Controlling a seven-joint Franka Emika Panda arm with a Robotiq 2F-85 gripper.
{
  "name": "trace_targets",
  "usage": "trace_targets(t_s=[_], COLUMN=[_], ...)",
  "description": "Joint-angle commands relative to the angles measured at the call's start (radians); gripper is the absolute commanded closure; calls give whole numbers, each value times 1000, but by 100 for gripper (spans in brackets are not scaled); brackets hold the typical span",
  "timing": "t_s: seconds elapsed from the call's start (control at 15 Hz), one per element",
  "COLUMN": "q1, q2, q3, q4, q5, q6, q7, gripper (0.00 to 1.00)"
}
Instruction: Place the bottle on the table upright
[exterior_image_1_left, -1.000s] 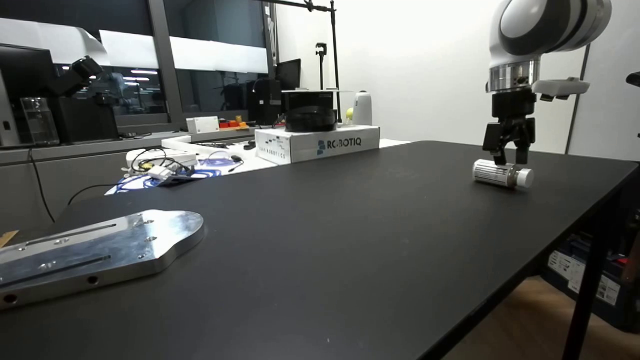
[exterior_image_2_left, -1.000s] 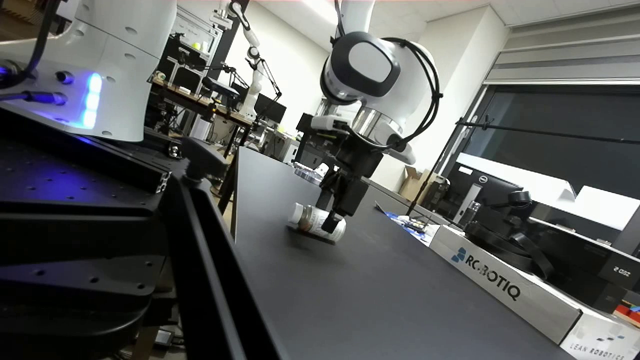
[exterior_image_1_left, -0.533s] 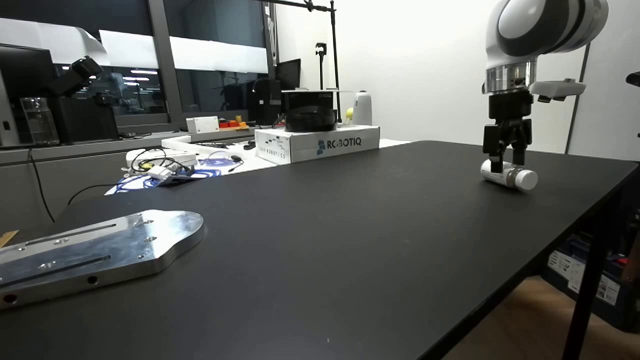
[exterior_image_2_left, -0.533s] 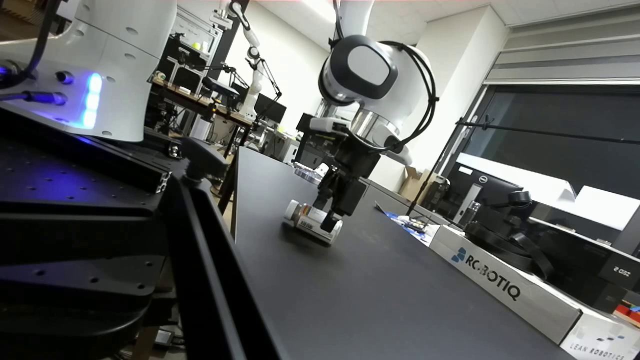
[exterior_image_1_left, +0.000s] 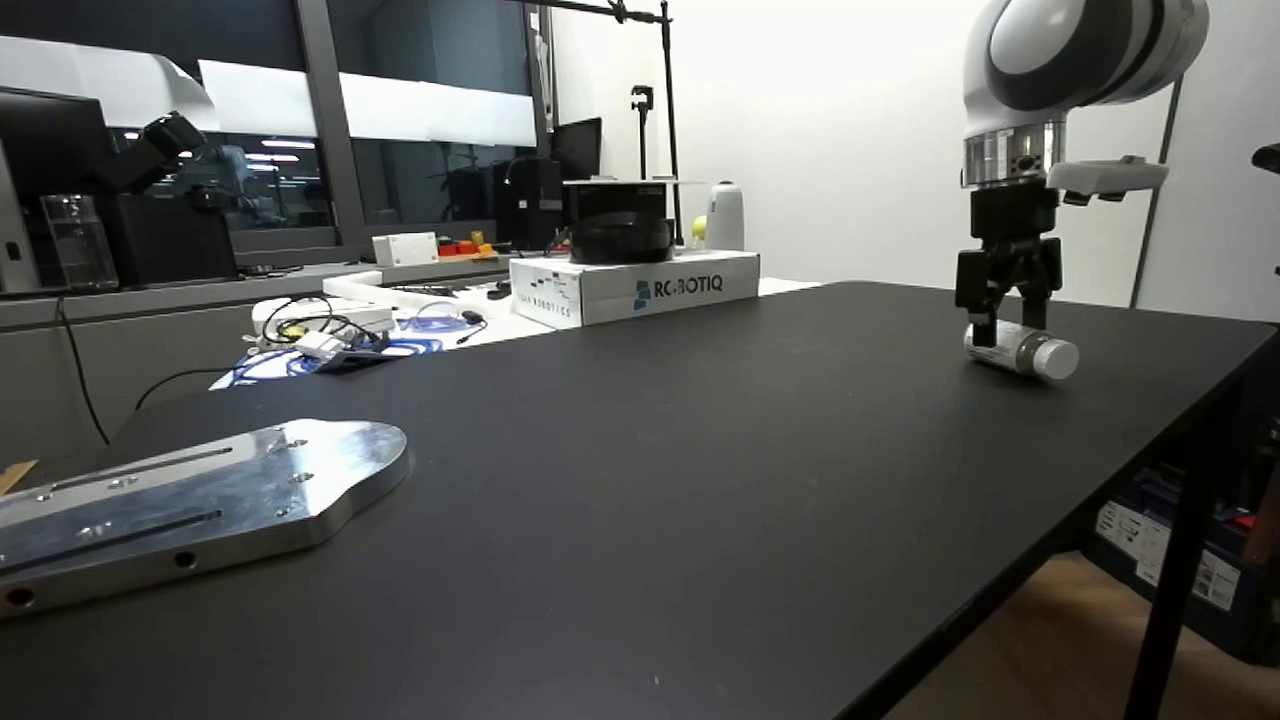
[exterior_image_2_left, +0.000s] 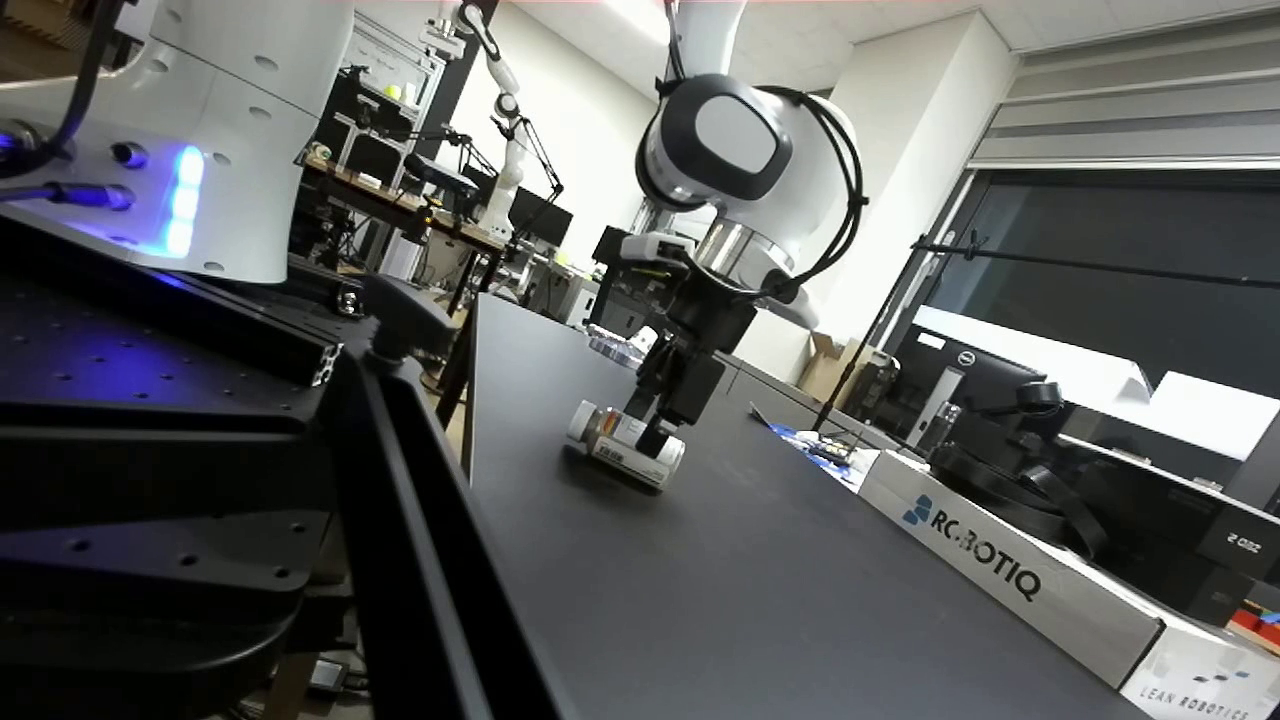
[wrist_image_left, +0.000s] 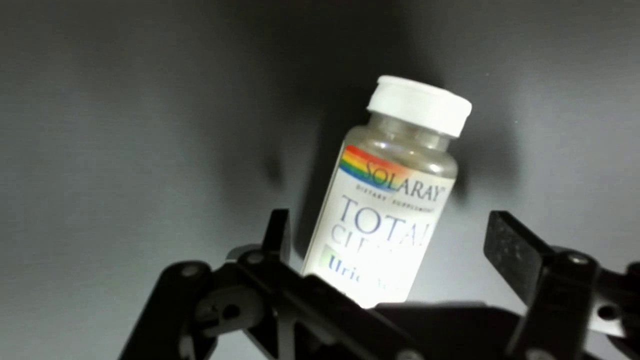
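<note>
One gaping, empty gripper (wrist_image_left: 388, 221) straddled the lying bottle (wrist_image_left: 384, 192), cap (wrist_image_left: 420, 106) toward wrist-view one o'clock: lining-up stage, seemingly, squeeze next!

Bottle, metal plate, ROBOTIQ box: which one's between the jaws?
The Solaray bottle, lying on its side: in the wrist view the open jaws stand either side of it. The metal plate and ROBOTIQ box both lie well away from the jaws.
</note>
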Motion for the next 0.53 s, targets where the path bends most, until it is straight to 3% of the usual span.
trace_targets(t_s=[0.0, 0.07, 0.13, 0.47], q1=[1, 0, 0, 7], q2=[-5, -3, -2, 1], q3=[3, 2, 1, -6], q4=[-1, -2, 1, 17], q5=[28, 35, 41, 55], q6=[-13, -9, -14, -88], q7=[75, 83, 95, 166], gripper=[0, 8, 25, 61])
